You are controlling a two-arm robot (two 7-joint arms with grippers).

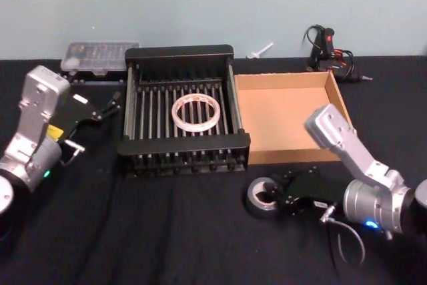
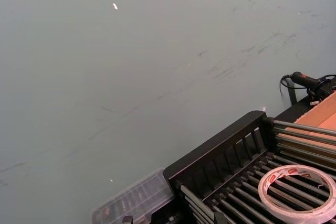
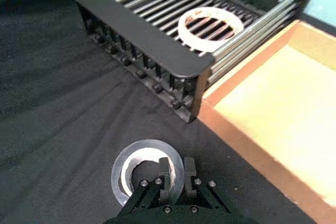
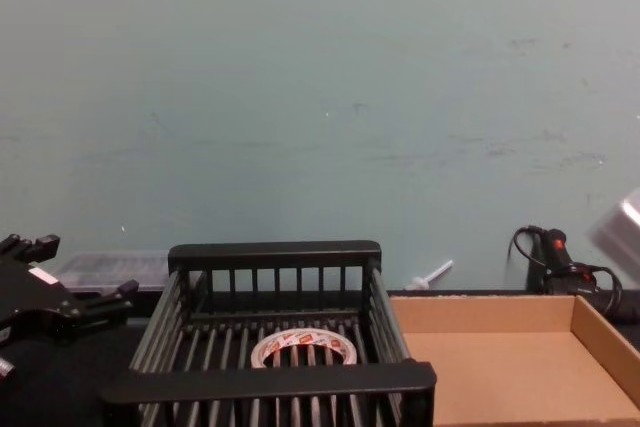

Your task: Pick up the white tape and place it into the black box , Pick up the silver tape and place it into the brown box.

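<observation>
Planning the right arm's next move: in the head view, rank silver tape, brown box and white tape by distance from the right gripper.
1. Dark grey duct-tape roll, at the right gripper fingers.
2. Shallow tan cardboard box, just beyond.
3. Whitish red-marked tape ring, inside the black slatted crate.

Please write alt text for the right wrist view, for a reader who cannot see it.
The right gripper pinches the wall of a thick dull-silver duct tape roll lying on black cloth. Beyond it, a black slatted plastic crate holds a flat whitish tape ring, and a shallow tan cardboard box sits beside the crate.
</observation>
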